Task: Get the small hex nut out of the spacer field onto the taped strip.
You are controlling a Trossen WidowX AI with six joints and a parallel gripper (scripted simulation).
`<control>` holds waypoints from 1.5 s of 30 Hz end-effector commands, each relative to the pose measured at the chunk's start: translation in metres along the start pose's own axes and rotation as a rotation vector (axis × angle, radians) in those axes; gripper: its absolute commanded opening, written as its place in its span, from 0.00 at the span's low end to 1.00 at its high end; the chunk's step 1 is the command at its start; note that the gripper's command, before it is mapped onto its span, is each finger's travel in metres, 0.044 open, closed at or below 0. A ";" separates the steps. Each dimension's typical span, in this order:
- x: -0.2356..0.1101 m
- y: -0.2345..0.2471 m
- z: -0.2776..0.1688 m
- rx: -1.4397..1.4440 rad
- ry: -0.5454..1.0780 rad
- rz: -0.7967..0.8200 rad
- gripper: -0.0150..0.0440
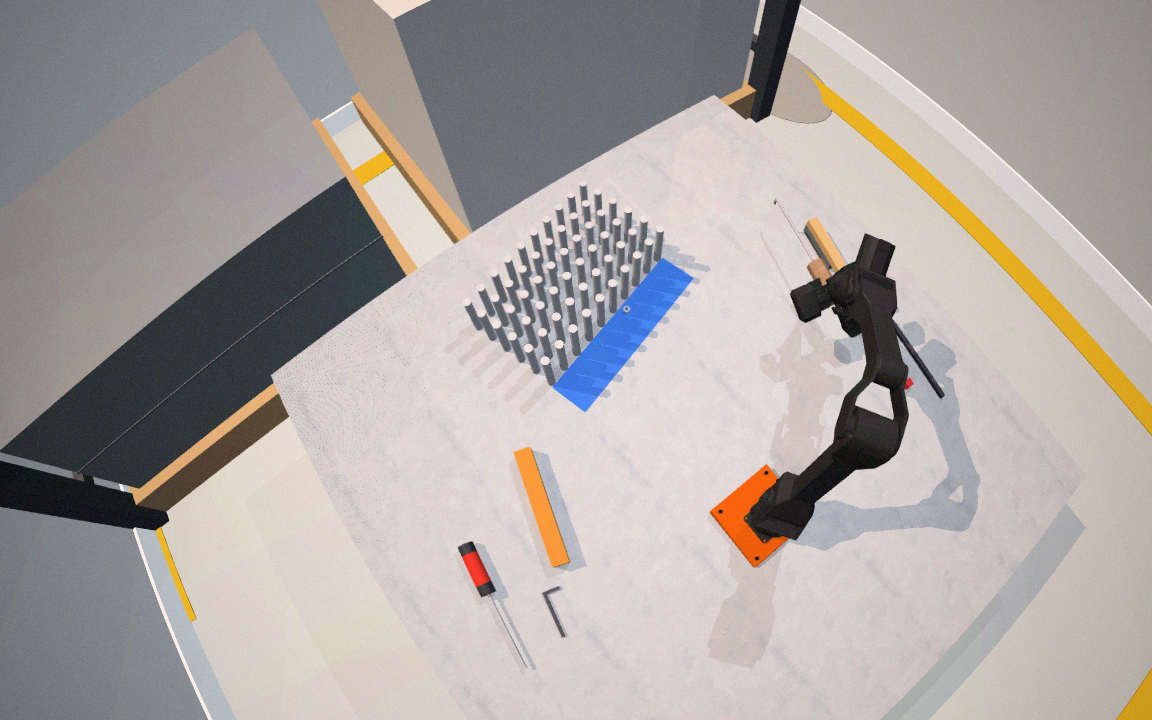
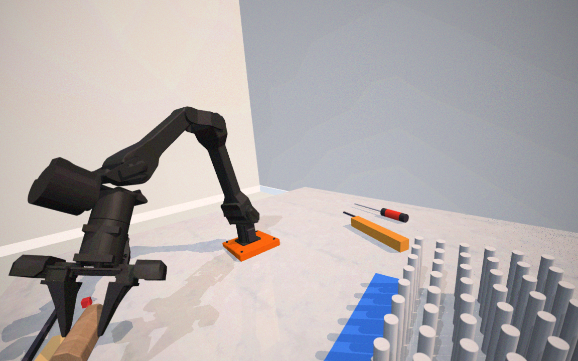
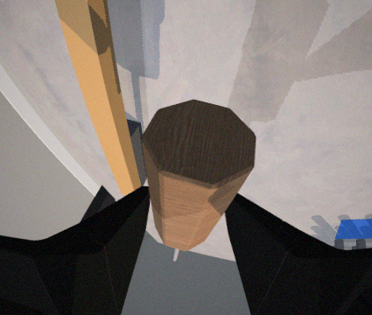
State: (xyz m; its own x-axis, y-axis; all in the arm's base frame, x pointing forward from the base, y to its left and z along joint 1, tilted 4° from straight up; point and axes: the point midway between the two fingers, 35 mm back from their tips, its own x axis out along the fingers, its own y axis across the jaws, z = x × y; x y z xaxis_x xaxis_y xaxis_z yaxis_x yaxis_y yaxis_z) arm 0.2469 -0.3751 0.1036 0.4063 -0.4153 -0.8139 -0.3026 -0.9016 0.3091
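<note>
The small hex nut (image 1: 626, 308) lies on the blue taped strip (image 1: 587, 395) (image 2: 349, 334), near its spacer-side edge. The grey spacers (image 1: 548, 371) (image 2: 397, 309) stand upright behind the strip. My gripper (image 1: 823, 279) (image 2: 82, 334) (image 3: 188, 197) is shut on the wooden handle (image 1: 816, 267) (image 2: 75, 343) (image 3: 194, 192) of a thin-shafted tool, right of the field in the top view. The tool's shaft (image 1: 795, 231) points away from the robot's base, and its shadow lies apart from it, so it hangs low over the table. The nut does not show in the exterior view or the wrist view.
A light wooden bar (image 1: 822, 241) (image 3: 98, 114) lies beside the held handle. A dark rod (image 1: 918, 360) and red cube (image 1: 908, 384) (image 2: 86, 302) lie near the arm. An orange bar (image 1: 542, 510) (image 2: 379, 233), screwdriver (image 1: 476, 570) (image 2: 394, 214) and hex key (image 1: 555, 613) lie at the other side.
</note>
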 end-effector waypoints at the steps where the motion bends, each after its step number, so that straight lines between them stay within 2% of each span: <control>1: 0.003 0.000 0.001 -0.003 0.007 0.001 0.25; 45: 0.032 -0.013 0.023 -0.003 0.007 0.000 0.25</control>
State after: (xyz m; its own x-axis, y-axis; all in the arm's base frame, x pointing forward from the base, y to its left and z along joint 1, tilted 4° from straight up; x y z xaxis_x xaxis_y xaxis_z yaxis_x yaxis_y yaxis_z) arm 0.2429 -0.3727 0.0643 0.4061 -0.4153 -0.8140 -0.3025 -0.9016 0.3091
